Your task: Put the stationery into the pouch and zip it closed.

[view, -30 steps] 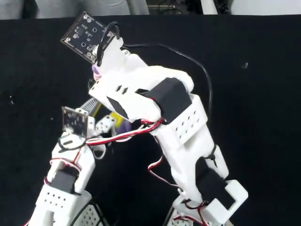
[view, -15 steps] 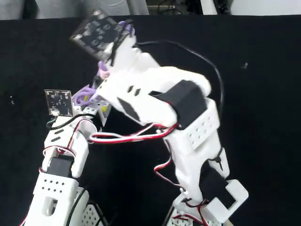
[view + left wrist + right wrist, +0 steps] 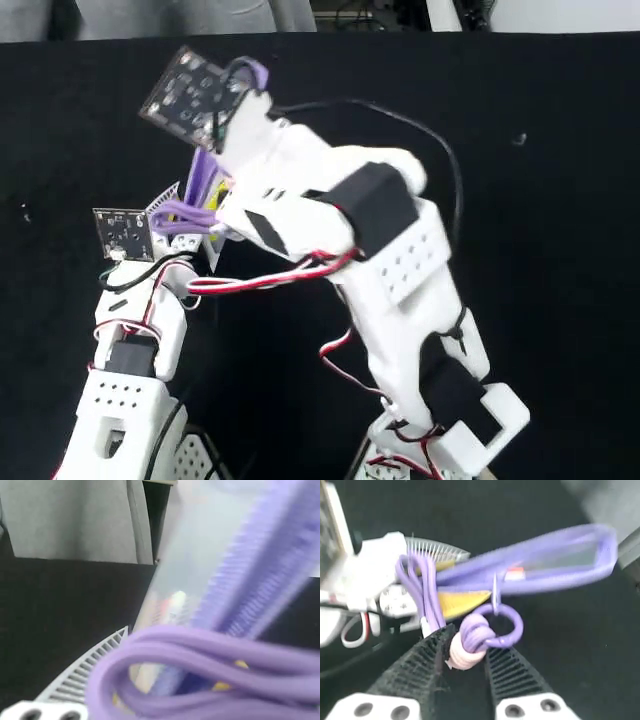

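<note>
1. Pouch [image 3: 535, 562]: purple with a clear side, held up above the black table [image 3: 520, 250] between the two grippers.
2. Right gripper [image 3: 465, 655]: its black fingers are pressed together on the pull [image 3: 470, 642], a pink-and-purple loop hanging from the pouch by a ring [image 3: 507, 625].
3. Left gripper [image 3: 178, 215]: it sits at the pouch's other end, with its white ribbed finger [image 3: 85, 675] just beside the pouch. I cannot tell whether it pinches anything.
4. Strap [image 3: 200, 650]: a purple cord loop drooping beside the left gripper.
5. Something orange-red [image 3: 516, 573] shows through the pouch's clear side.
</note>
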